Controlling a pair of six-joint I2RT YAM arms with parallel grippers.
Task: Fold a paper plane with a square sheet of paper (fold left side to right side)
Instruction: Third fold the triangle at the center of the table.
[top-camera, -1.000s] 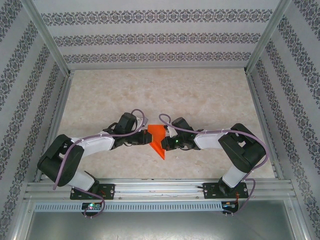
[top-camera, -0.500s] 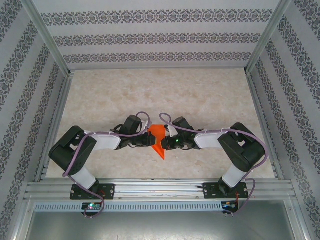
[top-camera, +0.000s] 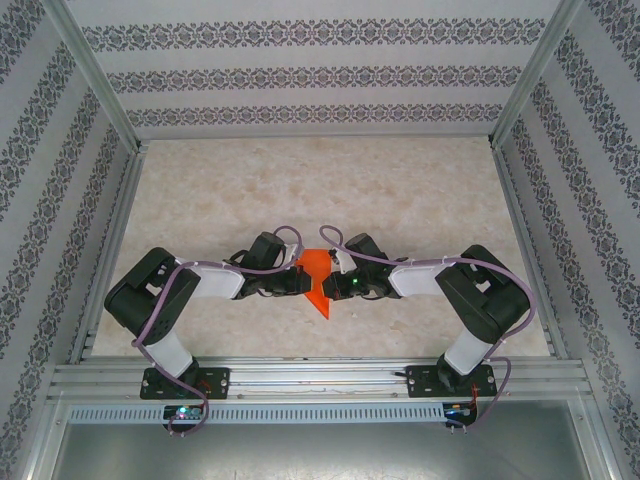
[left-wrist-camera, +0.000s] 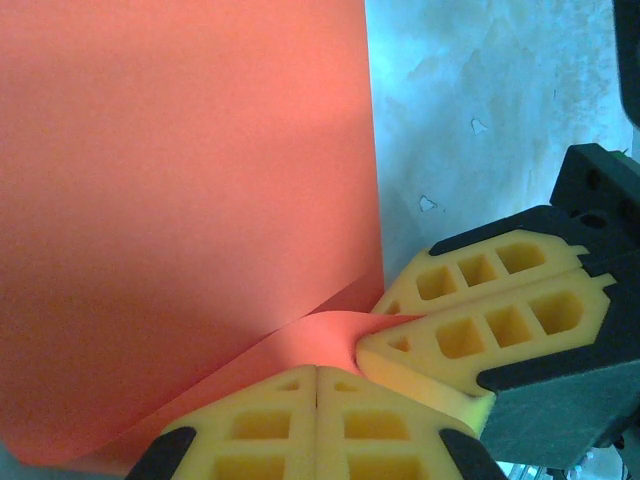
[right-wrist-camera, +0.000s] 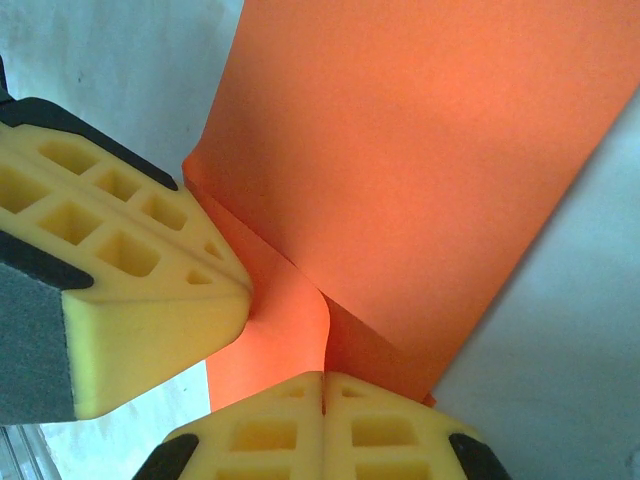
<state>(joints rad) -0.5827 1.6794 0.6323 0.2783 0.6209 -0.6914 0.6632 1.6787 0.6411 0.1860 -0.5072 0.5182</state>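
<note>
Left end effector (top-camera: 297, 281) and right end effector (top-camera: 335, 283) meet tip to tip near the middle of the table (top-camera: 420, 200), a little toward its near edge, with the orange-red paper (top-camera: 316, 285) between them. Each one has its yellow pads pressed flat together, with no gap showing at the seam.

From above, the paper is a narrow shape that tapers to a sharp point aimed at the near edge of the table. Its broader end lies between the two wrists.

In the left wrist view, the paper (left-wrist-camera: 180, 200) lies mostly flat. One flap lifts in a soft curl toward the closed tips (left-wrist-camera: 316, 372), and the other arm's pads (left-wrist-camera: 480, 320) nose in from the right to touch that raised fold.

The right wrist view shows the same ridge in the paper (right-wrist-camera: 420, 170). It rises into the tips at the bottom (right-wrist-camera: 322, 378), while the left arm's pad (right-wrist-camera: 130, 260) presses in from the side. I cannot tell whether either pair has a layer nipped between its pads.

Patterned walls (top-camera: 300, 75) and a metal frame (top-camera: 320, 380) box in the table, and the paper is the only loose thing lying inside them.
</note>
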